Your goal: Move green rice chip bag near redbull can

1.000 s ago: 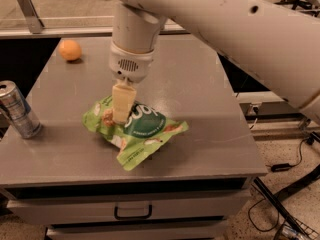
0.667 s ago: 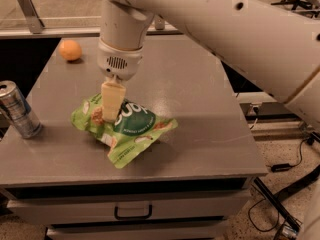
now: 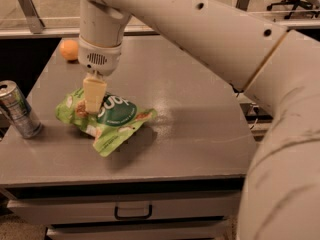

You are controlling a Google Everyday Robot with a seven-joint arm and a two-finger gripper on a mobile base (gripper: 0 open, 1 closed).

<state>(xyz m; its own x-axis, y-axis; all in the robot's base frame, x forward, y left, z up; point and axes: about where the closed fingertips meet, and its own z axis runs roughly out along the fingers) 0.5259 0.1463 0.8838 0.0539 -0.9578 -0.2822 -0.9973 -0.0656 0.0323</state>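
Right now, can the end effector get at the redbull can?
Probably not: the end effector is shut on the green rice chip bag. The way to the redbull can looks free.

— Where is the gripper?
— The gripper (image 3: 93, 107) points straight down onto the left part of the green rice chip bag (image 3: 121, 118), fingers drawn together, pinching its film.
— And the arm?
— The white arm (image 3: 210, 34) stretches across from the bag's upper right. The wrist (image 3: 100, 36) stands upright directly above the bag.
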